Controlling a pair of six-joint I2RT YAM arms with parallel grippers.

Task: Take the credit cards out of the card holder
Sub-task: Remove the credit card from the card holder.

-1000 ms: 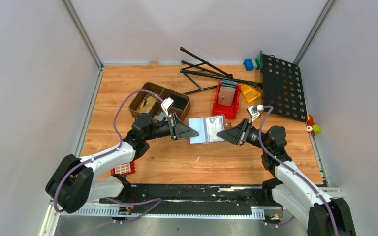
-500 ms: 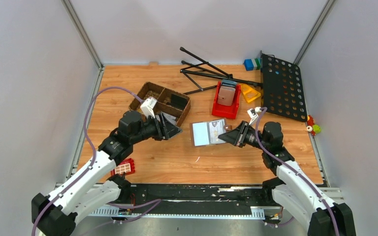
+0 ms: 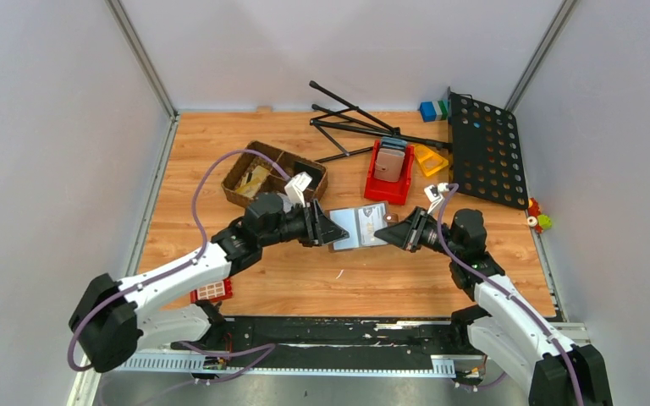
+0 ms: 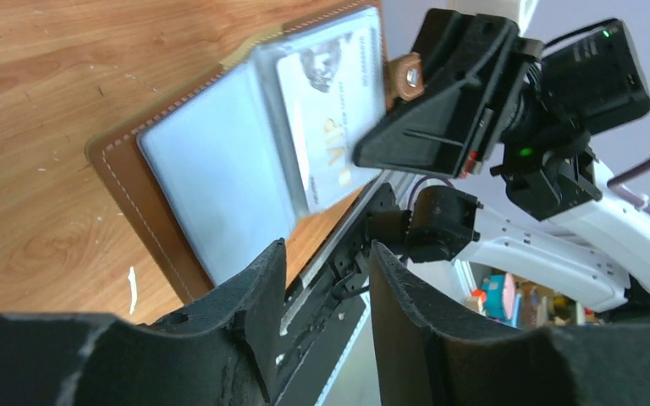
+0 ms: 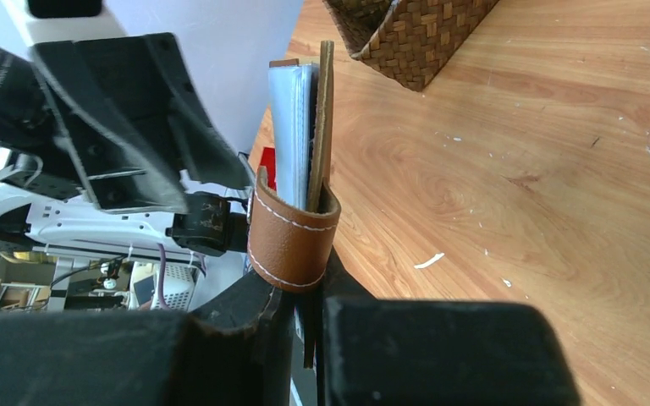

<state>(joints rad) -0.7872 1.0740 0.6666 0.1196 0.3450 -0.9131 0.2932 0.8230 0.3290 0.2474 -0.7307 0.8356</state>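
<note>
The card holder [image 3: 357, 227] is a brown wallet held open above the table's middle, its pale sleeves facing up. A silvery credit card [image 4: 330, 110] with dark print lies in the right sleeve; the left sleeve [image 4: 212, 178] looks plain. My right gripper [image 3: 391, 233] is shut on the holder's right edge beside the tab clasp [image 4: 408, 76]. The right wrist view shows the holder [image 5: 292, 233] edge-on in that gripper [image 5: 309, 304]. My left gripper [image 3: 328, 230] stands open at the holder's left edge. Its fingertips [image 4: 267, 271] hold nothing.
A woven basket [image 3: 245, 165] with pale things inside sits behind the left arm. A red bin [image 3: 389, 173], a black folding stand [image 3: 355, 123], a yellow piece [image 3: 430, 159] and a black perforated panel [image 3: 484, 148] fill the back right. A red gridded block [image 3: 212, 290] lies near-left.
My left gripper pulled back left toward the basket and opened, then returned to the holder's left edge. The right gripper kept its hold, shifting the holder slightly.
</note>
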